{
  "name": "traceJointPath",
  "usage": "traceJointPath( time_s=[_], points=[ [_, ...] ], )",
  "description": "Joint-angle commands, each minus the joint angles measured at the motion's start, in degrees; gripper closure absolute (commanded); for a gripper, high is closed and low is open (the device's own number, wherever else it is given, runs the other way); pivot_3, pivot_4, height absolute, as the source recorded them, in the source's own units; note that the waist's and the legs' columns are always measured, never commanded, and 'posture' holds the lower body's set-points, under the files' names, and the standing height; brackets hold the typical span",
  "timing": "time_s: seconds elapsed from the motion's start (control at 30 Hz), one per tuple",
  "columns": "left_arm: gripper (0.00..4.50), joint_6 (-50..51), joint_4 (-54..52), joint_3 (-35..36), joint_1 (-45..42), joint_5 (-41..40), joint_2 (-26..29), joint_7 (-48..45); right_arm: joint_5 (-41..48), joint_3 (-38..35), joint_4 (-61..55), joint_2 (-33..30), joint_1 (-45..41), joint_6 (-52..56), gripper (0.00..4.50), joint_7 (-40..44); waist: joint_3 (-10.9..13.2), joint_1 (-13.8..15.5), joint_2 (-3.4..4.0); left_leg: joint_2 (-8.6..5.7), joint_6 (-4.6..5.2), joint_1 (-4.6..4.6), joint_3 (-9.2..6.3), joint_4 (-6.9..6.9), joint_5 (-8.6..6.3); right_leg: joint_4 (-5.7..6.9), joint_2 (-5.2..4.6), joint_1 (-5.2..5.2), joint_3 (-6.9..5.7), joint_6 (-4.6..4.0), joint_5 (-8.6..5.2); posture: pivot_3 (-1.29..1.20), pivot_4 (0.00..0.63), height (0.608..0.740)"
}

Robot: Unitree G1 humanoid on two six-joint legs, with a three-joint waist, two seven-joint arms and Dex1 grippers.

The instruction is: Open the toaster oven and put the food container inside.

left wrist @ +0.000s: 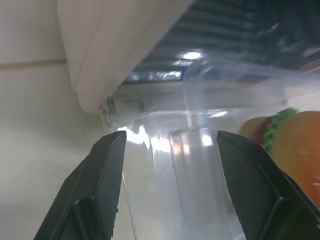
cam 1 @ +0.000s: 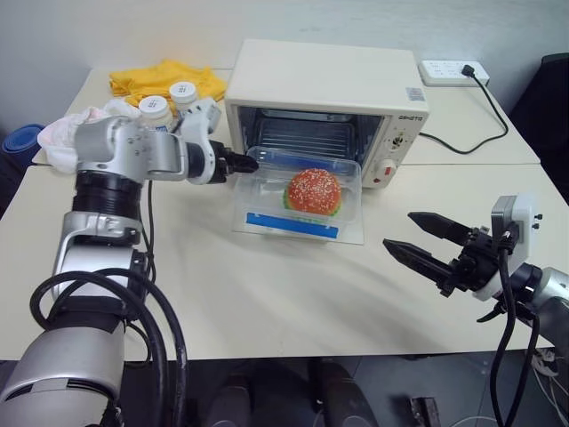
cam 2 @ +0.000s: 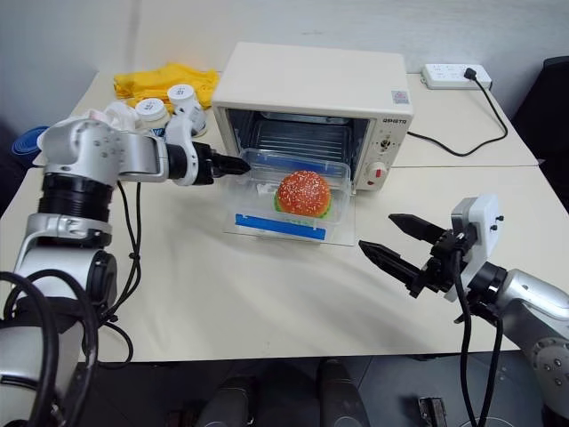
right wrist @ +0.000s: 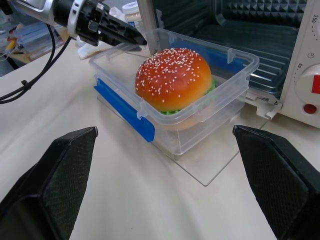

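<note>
The cream-white toaster oven (cam 1: pixel 324 93) stands at the back of the table with its glass door (cam 1: pixel 267 227) folded down flat. On that door sits the clear food container (cam 1: pixel 267 191), blue clip in front and a sesame burger (cam 1: pixel 313 190) inside. My left gripper (cam 1: pixel 247 164) is at the container's rear left corner. In the left wrist view its fingers (left wrist: pixel 107 170) stand apart, open, with that corner (left wrist: pixel 195 150) between them. My right gripper (cam 1: pixel 398 229) hovers wide open to the right of the door and holds nothing. It points at the container (right wrist: pixel 200 125).
Two white-capped jars (cam 1: pixel 169 100) and a yellow cloth (cam 1: pixel 164 78) lie left of the oven, behind my left arm. A white and pink cloth (cam 1: pixel 62 133) sits at the table's left edge. A power strip (cam 1: pixel 453 71) with a black cable lies at the back right.
</note>
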Motion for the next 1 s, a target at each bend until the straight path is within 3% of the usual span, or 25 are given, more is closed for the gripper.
traceJointPath(
  time_s=[0.03,0.27,0.3,0.4,0.6,0.8,1.0],
  points=[
    [1.45,0.16,-11.65,6.12,4.45,-3.86,3.94,-6.96,0.35,0.54,0.78,-1.35,-1.23,-0.73,0.0,0.81,0.0,-0.14,0.0,0.01,0.0,0.01,0.0,0.0,0.0,0.0,0.0,0.0,0.0,0.0,0.0,0.0,0.15,0.74],
    [1.45,-2.92,-29.1,13.52,18.16,-11.17,10.49,-23.46,0.11,2.3,2.22,-2.8,-2.18,-0.03,0.0,2.18,0.0,-0.03,0.01,0.03,-0.03,0.05,-0.01,0.05,0.02,0.15,0.01,-0.02,0.0,-0.03,-0.01,0.0,0.15,0.74],
    [1.84,-4.32,-31.98,13.4,21.37,-11.93,12.28,-28.11,0.9,2.56,2.05,-2.94,-2.09,0.5,0.0,2.4,0.0,-0.02,0.01,0.02,-0.03,0.04,-0.01,0.07,0.02,0.17,0.0,-0.01,0.01,-0.04,-0.01,0.0,0.15,0.74],
    [2.61,-9.65,-38.96,10.37,29.8,-11.02,17.06,-39.27,2.72,3.75,0.98,-2.92,-1.96,1.44,0.51,2.84,0.0,-0.09,0.01,0.02,-0.02,0.06,0.0,0.08,0.02,0.16,0.01,0.0,0.01,-0.08,-0.04,0.0,0.15,0.74],
    [4.39,-22.7,-44.61,-0.97,37.64,-0.92,20.84,-49.05,0.38,11.02,0.95,-0.69,-4.66,1.18,2.42,1.13,0.0,-0.03,0.01,0.03,0.06,0.09,-0.02,0.11,0.03,0.15,0.02,0.07,0.01,-0.13,-0.06,0.0,0.15,0.74],
    [4.5,-28.8,-40.56,-7.65,34.31,5.98,15.12,-48.48,-5.62,19.95,4.09,2.74,-10.71,-0.63,4.38,1.61,0.0,-0.05,0.01,0.04,0.17,0.04,-0.04,0.17,0.01,0.13,0.06,0.08,0.0,-0.12,-0.03,0.0,0.15,0.74],
    [4.5,-31.48,-32.05,-11.81,28.77,14.36,7.74,-41.63,-18.97,30.24,12.29,6.01,-18.85,-3.48,4.45,-1.08,0.0,-0.14,0.01,0.03,0.35,0.06,-0.01,0.26,-0.07,0.21,0.06,0.06,0.0,-0.1,-0.02,0.0,0.15,0.74]
  ],
)
